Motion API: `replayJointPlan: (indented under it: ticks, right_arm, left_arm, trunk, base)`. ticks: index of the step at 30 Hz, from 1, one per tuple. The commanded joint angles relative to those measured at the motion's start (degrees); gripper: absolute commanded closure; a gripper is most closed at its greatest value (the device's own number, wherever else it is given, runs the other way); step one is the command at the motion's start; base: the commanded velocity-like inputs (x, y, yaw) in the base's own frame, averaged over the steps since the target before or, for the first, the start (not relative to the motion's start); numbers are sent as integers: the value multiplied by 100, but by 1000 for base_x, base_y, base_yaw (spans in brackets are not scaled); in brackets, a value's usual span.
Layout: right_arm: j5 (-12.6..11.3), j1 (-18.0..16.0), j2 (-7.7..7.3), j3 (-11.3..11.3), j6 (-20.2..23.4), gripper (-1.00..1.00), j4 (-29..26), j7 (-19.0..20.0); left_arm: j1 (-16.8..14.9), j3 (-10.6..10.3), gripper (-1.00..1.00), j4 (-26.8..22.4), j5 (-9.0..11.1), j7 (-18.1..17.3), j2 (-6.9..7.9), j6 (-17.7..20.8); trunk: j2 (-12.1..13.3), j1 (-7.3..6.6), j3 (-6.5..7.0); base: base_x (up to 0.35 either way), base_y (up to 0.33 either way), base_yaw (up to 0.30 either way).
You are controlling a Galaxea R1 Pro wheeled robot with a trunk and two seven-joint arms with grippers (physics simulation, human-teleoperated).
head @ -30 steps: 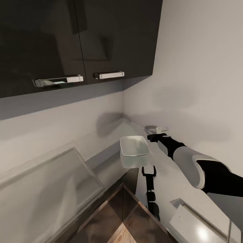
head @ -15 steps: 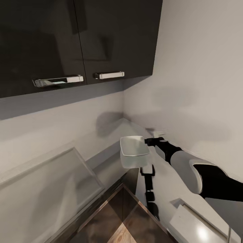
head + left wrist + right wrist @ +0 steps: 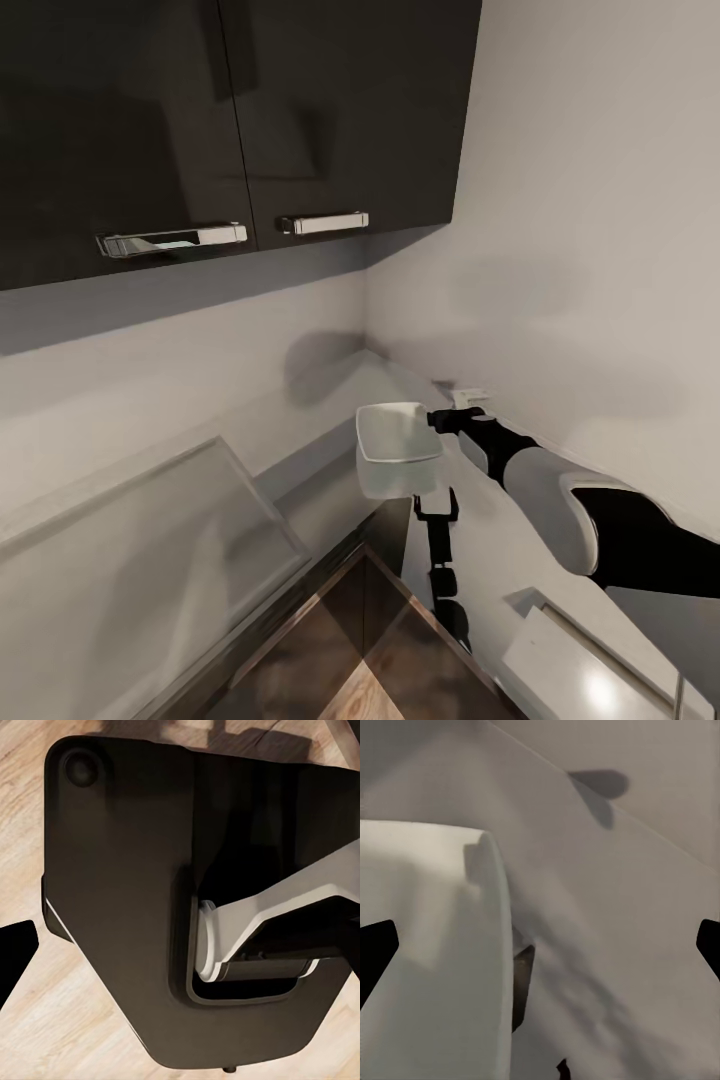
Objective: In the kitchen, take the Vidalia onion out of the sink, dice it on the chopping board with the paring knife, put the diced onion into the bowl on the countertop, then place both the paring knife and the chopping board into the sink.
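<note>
White bowl (image 3: 398, 436) sits centre frame on the grey countertop (image 3: 520, 540) beneath dark cabinets (image 3: 230, 120); right gripper (image 3: 440, 420) at its rim (jaws spread wide), left gripper's state unreadable.

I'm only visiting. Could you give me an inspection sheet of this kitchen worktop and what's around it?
Surface: glossy grey countertop, running into the wall corner.
Job's things: deep white square bowl on the countertop; contents cannot be told.
Clutter: white box-like object on the worktop; small white item by the right wall.
Grippers: right gripper open at the bowl's rim; left gripper faces the robot's dark base, state unclear.
Cables: nothing seen.
Surroundings: dark glossy wall cabinets with chrome handles; white walls; wooden floor.
</note>
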Motion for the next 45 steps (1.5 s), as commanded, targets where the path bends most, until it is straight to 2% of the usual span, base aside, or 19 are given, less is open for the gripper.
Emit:
replayJointPlan:
  ticks: [1, 4, 10, 11, 19, 26, 45]
  right_arm:
    - [58, -3, -5, -36, 33, -100, -7, 15]
    - [65, -3, -41, -37, 36, -100, -12, 111]
    - [68, -3, -235, -37, 55, -100, -15, 304]
    - [68, -3, -298, -37, 57, -100, -15, 1420]
    - [62, -2, -334, -37, 59, -100, -15, 1567]
    - [66, 5, -393, -37, 59, -100, -15, 1900]
    - [61, 5, -427, -37, 59, -100, -15, 1952]
  left_arm:
    - [1, 15, -100, -7, 45, -46, -3, 7]
    - [0, 15, -100, -7, 45, -46, -3, 7]
    - [3, 15, -100, -7, 45, -46, -3, 7]
    - [3, 15, -100, -7, 45, -46, -3, 7]
    - [-2, 15, -100, -7, 45, -46, -3, 7]
    - [-2, 15, -100, -7, 45, -46, -3, 7]
    - [-2, 15, -100, -7, 45, -46, -3, 7]
  trunk:
    - [-12, 4, -11]
    - [-12, 4, -11]
    - [-12, 4, -11]
    - [-12, 4, -11]
    - [-12, 4, -11]
    - [-12, 4, -11]
    - [-12, 4, -11]
  base:
    - [0, 0, 0]
    - [0, 0, 0]
    - [0, 0, 0]
    - [0, 0, 0]
    - [0, 0, 0]
    - [0, 0, 0]
    - [0, 0, 0]
